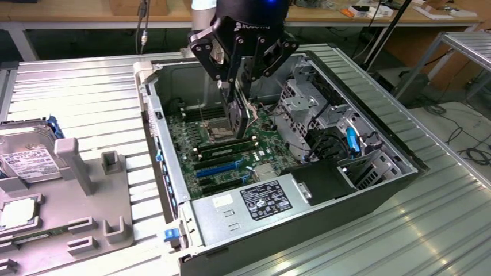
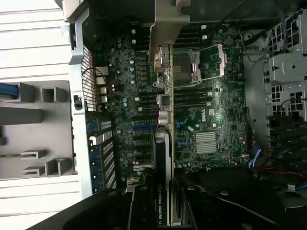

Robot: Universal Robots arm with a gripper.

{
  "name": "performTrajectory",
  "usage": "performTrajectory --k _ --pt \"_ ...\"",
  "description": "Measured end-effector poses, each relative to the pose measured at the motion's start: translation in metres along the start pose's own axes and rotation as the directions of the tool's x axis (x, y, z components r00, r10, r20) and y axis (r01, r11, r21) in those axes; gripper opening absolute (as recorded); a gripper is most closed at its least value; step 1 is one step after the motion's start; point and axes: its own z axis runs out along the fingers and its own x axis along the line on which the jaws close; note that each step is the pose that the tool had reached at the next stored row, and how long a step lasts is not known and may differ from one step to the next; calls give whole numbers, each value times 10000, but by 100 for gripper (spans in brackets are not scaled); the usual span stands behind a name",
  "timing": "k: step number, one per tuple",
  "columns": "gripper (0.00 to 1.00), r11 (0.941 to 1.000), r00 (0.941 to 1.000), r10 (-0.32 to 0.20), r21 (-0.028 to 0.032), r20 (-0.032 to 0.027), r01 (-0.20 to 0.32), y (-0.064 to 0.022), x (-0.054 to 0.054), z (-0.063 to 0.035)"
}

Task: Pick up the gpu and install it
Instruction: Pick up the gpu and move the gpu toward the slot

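The gpu (image 1: 236,115), a thin dark card, hangs on edge inside the open computer case (image 1: 165,155), above the green motherboard (image 1: 261,150). My gripper (image 1: 242,80) is shut on the card's upper edge, its black fingers on either side. In the wrist view the gpu (image 2: 166,143) runs edge-on across the motherboard (image 2: 211,110), with its silvery bracket (image 2: 168,24) at the far end and the gripper (image 2: 163,213) clamped on the near end. The card's lower edge is over the CPU socket (image 2: 196,64) and memory slots, apart from the blue expansion slots (image 1: 221,169).
A grey fixture (image 1: 84,190) at the exterior view's left holds a hard drive (image 1: 27,158) and a green memory stick (image 1: 34,237). Inside the case are the power supply (image 1: 265,198) and a metal drive cage (image 1: 307,103). The case stands on a ribbed metal table (image 1: 429,230).
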Motion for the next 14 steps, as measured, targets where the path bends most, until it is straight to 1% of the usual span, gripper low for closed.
performTrajectory --k 7,12,14 --pt "27 10000 10000 1 0 0 -1 10 -129 4" --pt "27 10000 10000 1 0 0 -1 23 -291 9" --pt "27 10000 10000 0 1 0 0 27 -336 11"
